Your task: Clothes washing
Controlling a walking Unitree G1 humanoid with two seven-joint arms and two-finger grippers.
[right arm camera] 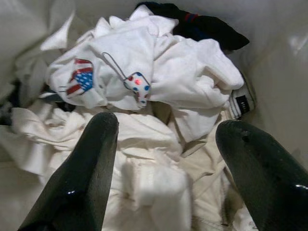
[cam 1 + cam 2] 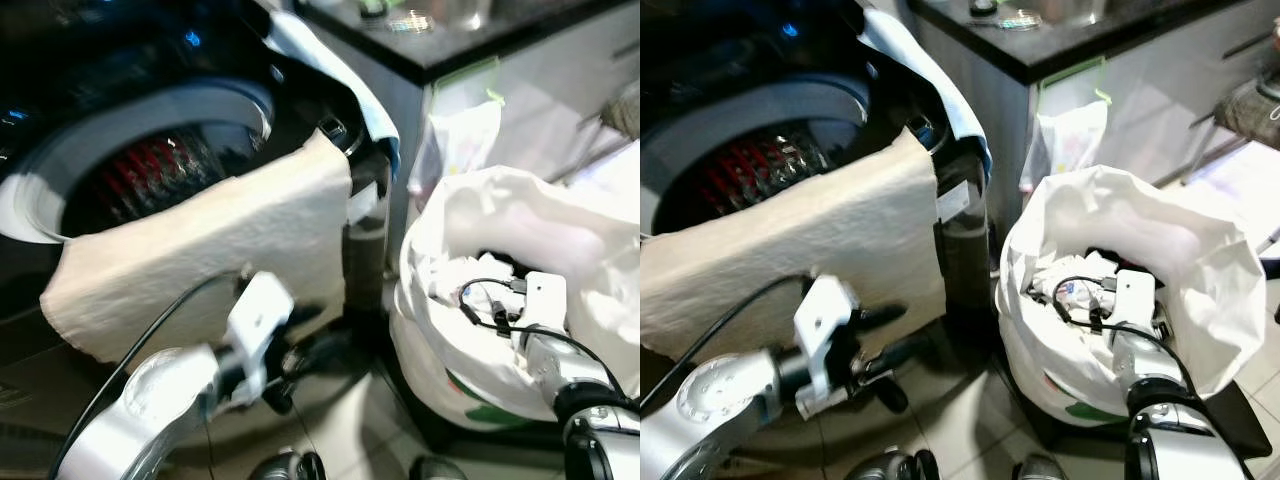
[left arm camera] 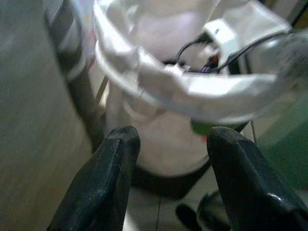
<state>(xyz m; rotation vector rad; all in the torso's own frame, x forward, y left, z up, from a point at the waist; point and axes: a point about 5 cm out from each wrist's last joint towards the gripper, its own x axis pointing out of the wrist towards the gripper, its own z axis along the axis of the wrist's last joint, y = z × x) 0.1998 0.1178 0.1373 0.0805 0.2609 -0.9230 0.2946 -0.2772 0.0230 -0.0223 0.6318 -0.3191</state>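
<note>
Before the robot stand two containers: one dark top-loading washing machine (image 2: 120,130) on its left and one tall white laundry bag (image 2: 1200,270) on its right, with a narrow dark upright panel (image 2: 965,250) between them. The machine's round grey-rimmed opening (image 2: 150,115) shows something red (image 2: 150,165) inside the drum; what it is cannot be told. One large cream towel (image 2: 220,250) hangs across the lower part of that opening and down the front of the machine. One pale blue cloth (image 2: 930,70) lies draped over the top corner of the machine, beside a dark worktop (image 2: 1090,40) that carries a few small blurred items.

The bag stands on a tiled floor (image 2: 970,420) and its mouth is wide. Inside it is a crumpled heap of white garments (image 1: 159,82); among them is one piece with a red, white and blue flag print and a dotted print (image 1: 82,82), and one black garment with a thin red stripe (image 1: 202,26) at the far edge of the heap. One white plastic bag with green handles (image 2: 1070,130) hangs from the cabinet front behind the laundry bag.

The right pincer (image 1: 166,139) reaches down into the mouth of the bag, its two black fingers (image 1: 82,173) spread wide apart just above the white clothes, gripping nothing. The left pincer (image 3: 168,149) is held low in front of the machine, below the towel's hem, pointing across toward the laundry bag, its fingers likewise parted and empty.
</note>
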